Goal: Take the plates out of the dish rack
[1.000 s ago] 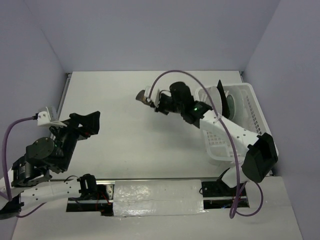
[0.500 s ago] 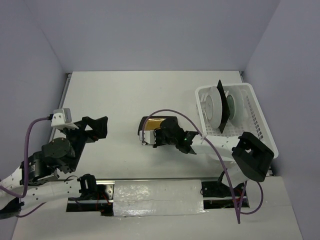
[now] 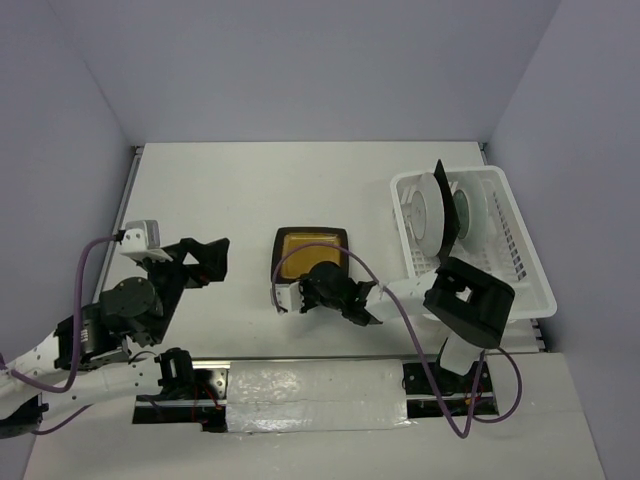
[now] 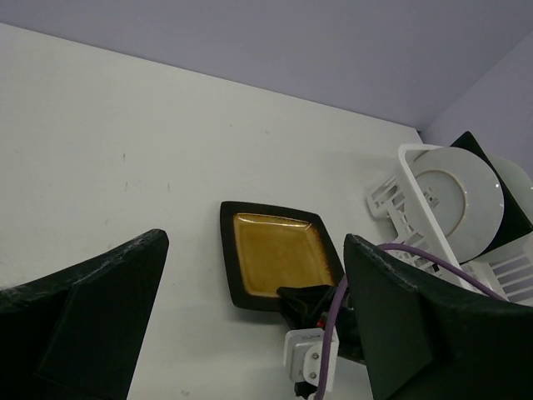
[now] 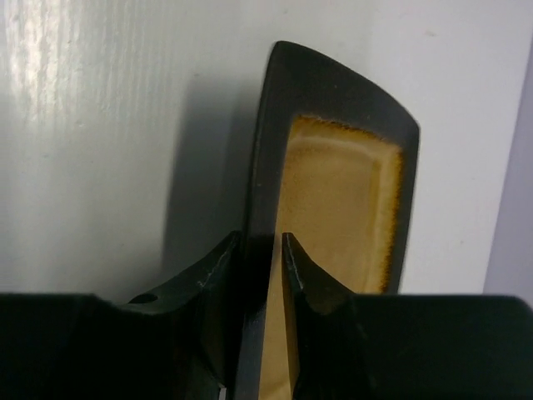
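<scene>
The square black-rimmed amber plate (image 3: 312, 248) lies flat on the table in the middle; it also shows in the left wrist view (image 4: 279, 254) and the right wrist view (image 5: 337, 208). My right gripper (image 3: 324, 284) is low at the plate's near edge, opening to let go of its black rim (image 5: 262, 242). The white dish rack (image 3: 515, 250) stands at the right and holds a round plate with a pale back (image 3: 425, 213), a square black-rimmed plate on edge (image 3: 443, 225) and another round plate (image 3: 463, 210). My left gripper (image 3: 205, 260) is open and empty, left of the amber plate (image 4: 256, 240).
The rack also shows at the right of the left wrist view (image 4: 391, 200), with the pale round plate (image 4: 456, 200). A purple cable (image 3: 290, 262) loops over the amber plate's near edge. Grey walls close in the table on three sides.
My right gripper carried the amber plate from up beside the rack down and toward me, and laid it flat on the table. My left gripper has shifted a little to the right.
</scene>
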Available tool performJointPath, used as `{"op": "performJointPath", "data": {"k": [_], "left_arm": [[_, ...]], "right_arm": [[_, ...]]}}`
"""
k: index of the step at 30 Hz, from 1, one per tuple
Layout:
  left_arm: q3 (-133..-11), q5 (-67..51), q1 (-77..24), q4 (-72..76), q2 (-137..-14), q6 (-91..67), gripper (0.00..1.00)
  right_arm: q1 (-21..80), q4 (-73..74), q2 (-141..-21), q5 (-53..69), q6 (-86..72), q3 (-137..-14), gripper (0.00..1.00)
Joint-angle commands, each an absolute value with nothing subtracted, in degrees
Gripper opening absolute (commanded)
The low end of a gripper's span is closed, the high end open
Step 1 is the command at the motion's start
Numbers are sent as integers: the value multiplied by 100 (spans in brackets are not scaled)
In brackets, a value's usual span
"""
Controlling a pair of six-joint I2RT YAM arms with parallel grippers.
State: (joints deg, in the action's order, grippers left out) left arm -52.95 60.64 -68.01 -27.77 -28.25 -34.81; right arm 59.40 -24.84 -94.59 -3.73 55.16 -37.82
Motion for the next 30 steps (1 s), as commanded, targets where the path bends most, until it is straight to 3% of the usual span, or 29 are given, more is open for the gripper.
{"op": "performJointPath", "data": {"k": [1,4,5,10,15,24,26,27,30], "left_arm": [[-5248,5986,-6812,-2408,-2734,-3445,99],[-5151,5933,-6812,-2277,-2602,-3410,99],[-5124,5933,-6812,-2242,-2575,-3401,99],[-4948,5968,-6812,-2162,-2522,-3436,99],[-4931,6003,-6812,-2145,-2645,-3445,99],[-4983,5968,-6812,-1890,-3137,-3393,99],[-4992,5942,-6812,-1785,-3234,-3314,99],[-4957,5880,-6812,-1706,-3252,-3244,99],[-4729,5494,-6803,-1337,-3392,-2919,99]], "right_arm": [[5977,-2699,-9606,-440,5537,-3718,33],[5977,-2672,-9729,-431,5415,-3683,42],[5968,-2681,-9738,-396,5397,-3648,51],[5976,-2523,-9642,-483,5309,-3726,54],[5977,-1908,-9186,-501,5091,-3849,75],[6003,-62,-7437,545,3658,-4693,75],[6003,-332,-7068,152,2982,-4886,74],[5986,-421,-6771,-625,2640,-5009,74],[5337,610,-6757,-1648,1348,-6394,72]]}}
